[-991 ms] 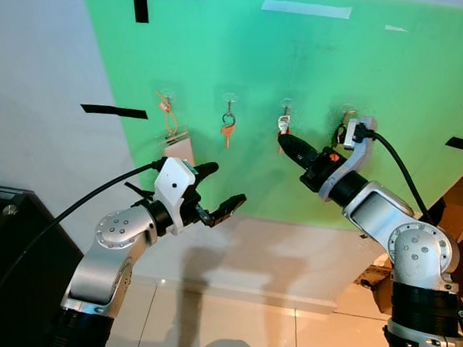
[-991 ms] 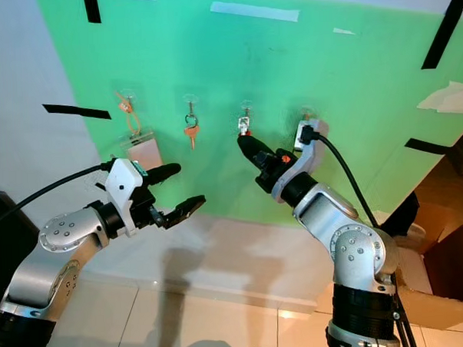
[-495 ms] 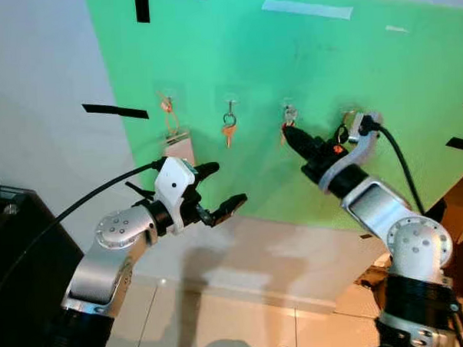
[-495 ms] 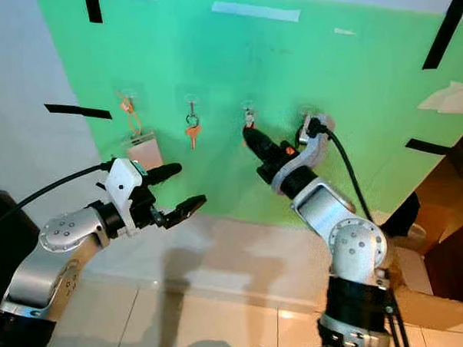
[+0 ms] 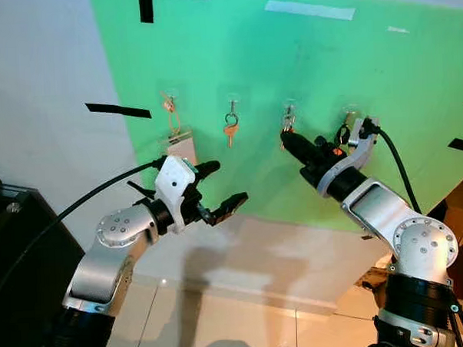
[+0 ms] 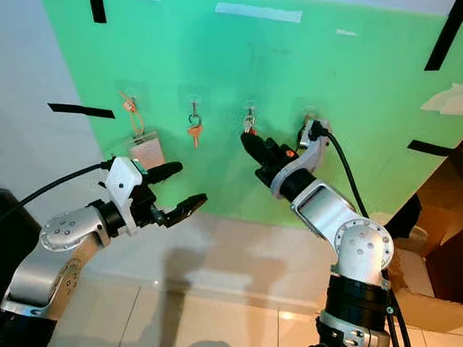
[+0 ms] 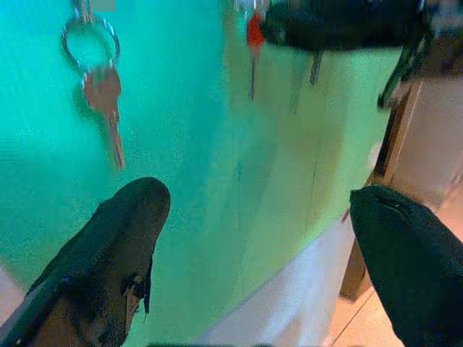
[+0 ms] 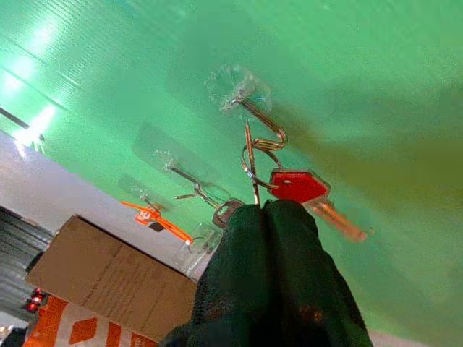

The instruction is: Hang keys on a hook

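My right end effector (image 8: 264, 210), closed on the key ring (image 8: 253, 163), has it at the hook (image 8: 249, 108). Next: seat it, then release. My left end effector (image 5: 220, 185) hovers open.

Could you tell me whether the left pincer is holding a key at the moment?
No, the left pincer is open with nothing between its fingers, hovering below the copper key that hangs on the green board.
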Controlling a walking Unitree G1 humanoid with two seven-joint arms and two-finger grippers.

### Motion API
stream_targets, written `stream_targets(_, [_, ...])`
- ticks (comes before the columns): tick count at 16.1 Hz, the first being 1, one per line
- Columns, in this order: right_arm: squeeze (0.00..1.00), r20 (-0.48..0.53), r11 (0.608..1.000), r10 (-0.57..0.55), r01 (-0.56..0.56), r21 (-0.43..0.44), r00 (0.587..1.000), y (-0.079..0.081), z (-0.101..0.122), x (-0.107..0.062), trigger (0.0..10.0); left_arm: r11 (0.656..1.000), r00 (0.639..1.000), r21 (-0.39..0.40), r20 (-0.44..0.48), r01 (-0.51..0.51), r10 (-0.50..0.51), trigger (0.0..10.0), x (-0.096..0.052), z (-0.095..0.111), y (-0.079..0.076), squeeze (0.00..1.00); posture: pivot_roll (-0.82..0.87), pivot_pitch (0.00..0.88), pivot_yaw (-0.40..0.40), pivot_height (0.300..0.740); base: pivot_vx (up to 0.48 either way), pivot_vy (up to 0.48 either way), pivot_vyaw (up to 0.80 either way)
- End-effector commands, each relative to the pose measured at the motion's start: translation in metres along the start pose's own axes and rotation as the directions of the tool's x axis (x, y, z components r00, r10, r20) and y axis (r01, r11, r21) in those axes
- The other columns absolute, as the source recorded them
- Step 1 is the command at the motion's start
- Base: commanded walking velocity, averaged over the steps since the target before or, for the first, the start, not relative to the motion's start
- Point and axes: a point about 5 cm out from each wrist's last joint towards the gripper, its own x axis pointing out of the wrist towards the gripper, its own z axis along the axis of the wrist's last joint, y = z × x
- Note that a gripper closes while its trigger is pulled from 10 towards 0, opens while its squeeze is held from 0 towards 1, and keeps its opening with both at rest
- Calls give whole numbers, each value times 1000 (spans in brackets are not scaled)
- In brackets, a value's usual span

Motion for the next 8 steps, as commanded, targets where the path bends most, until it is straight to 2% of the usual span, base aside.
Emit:
stream_targets(1, [0, 11, 1000, -2, 2, 21, 1000, -1, 2, -4, 10000, 1000, 999, 13, 53, 11, -11, 10000, 3, 15, 0, 0, -78, 0, -68, 740, 0, 0, 0])
stream_targets(8, [0, 5, 997, -24, 24, 74, 1000, -3, 0, -7, 10000, 1000, 993, -12, 120, 14, -12, 10000, 6, 29, 1, 0, -78, 0, -69, 740, 0, 0, 0])
